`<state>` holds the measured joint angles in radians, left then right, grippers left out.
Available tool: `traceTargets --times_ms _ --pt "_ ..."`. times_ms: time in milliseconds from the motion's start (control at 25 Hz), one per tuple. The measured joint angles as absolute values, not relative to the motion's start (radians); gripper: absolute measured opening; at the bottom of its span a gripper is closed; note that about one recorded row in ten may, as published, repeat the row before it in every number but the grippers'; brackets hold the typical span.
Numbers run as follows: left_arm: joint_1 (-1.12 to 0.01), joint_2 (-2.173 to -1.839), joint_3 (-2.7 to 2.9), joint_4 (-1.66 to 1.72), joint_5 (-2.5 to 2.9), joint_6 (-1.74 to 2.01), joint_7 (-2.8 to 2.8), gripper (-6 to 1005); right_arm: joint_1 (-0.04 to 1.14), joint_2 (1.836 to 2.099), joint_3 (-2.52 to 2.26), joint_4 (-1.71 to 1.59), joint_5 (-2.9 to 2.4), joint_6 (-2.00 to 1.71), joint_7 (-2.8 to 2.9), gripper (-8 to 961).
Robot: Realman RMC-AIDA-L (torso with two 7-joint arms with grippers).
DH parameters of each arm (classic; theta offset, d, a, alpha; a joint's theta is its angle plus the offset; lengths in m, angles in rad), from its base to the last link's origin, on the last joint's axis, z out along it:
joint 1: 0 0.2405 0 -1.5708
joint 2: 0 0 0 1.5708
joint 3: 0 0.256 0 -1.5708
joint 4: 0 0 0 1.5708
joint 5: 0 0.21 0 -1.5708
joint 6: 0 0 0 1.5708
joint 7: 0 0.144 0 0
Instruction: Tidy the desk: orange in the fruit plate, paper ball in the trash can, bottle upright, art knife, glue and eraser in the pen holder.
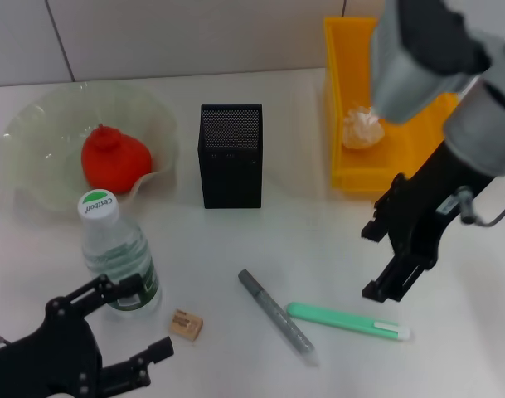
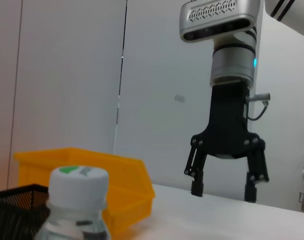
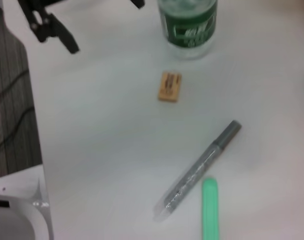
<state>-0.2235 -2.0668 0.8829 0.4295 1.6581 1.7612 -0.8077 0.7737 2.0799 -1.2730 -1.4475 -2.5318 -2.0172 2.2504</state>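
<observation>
1. The right gripper (image 1: 399,254) hangs with fingers spread and empty, above the green art knife (image 1: 347,321).
2. The grey glue (image 1: 276,316) lies just left of the knife; the eraser (image 1: 186,324) lies further left.
3. The left gripper (image 1: 123,327), also spread, sits beside the upright bottle (image 1: 115,253).
4. The orange (image 1: 113,157) rests in the fruit plate (image 1: 36,133), the paper ball (image 1: 364,126) in the trash can (image 1: 343,99), with the pen holder (image 1: 230,155) between.

One orange (image 1: 113,159), bottle (image 1: 115,255), eraser (image 1: 186,324), two pen-like sticks (image 1: 277,317).

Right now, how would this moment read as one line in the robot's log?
orange in plate | paper ball in bin | bottle upright | right pincer open over green stick | eraser on desk
</observation>
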Motion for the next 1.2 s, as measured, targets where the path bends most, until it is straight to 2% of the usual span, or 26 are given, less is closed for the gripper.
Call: traceTargets --times_ms 1200 --pt "-0.229 -2.061 0.971 0.462 1.727 1.699 -0.853 842 0.754 2.086 -1.594 -1.275 -2.553 -1.782 2.458 840"
